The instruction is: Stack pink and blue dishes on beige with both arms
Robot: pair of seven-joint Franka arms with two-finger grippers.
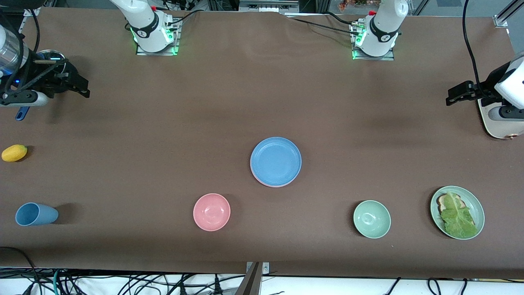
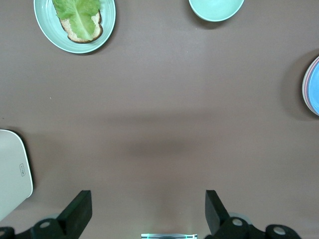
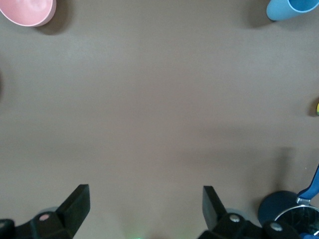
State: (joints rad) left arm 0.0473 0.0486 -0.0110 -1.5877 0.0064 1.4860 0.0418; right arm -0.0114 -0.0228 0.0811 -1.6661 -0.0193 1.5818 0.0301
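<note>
I take twelve o'clock as the side of the brown surface (image 1: 262, 94) where the arm bases stand, with the dial centred on the plate stack.

The right arm (image 1: 143, 24) and left arm (image 1: 385, 24) both wait, swung out to their own ends. The left hand (image 1: 453, 95) hangs at about two o'clock beside a white slab (image 1: 497, 125), jaws spread and holding nothing. The right hand (image 1: 80, 87) hangs at ten o'clock above a metal utensil with a blue handle (image 1: 21, 113), also spread and holding nothing.

The blue plate (image 1: 275, 161) lies at the dial's centre. The pink plate (image 1: 262, 180) shows as a thin rim beneath it. I cannot make out the beige plate from above, though the left wrist view shows layered rims at the stack's edge. I judge the stacking done, or nearly so.

These plates look stiff, light and matte, so they should not be slippery. The raised rim is the only hold, one finger under the lip.

- Green plate with lettuce and bread (image 1: 457, 192): between three and four.
- Green bowl (image 1: 371, 219): four.
- Pink bowl (image 1: 211, 212): eight.
- Blue cup (image 1: 36, 214), on its side: between eight and nine.
- Yellow fruit (image 1: 14, 153): nine.

Nothing crowds the stack.
</note>
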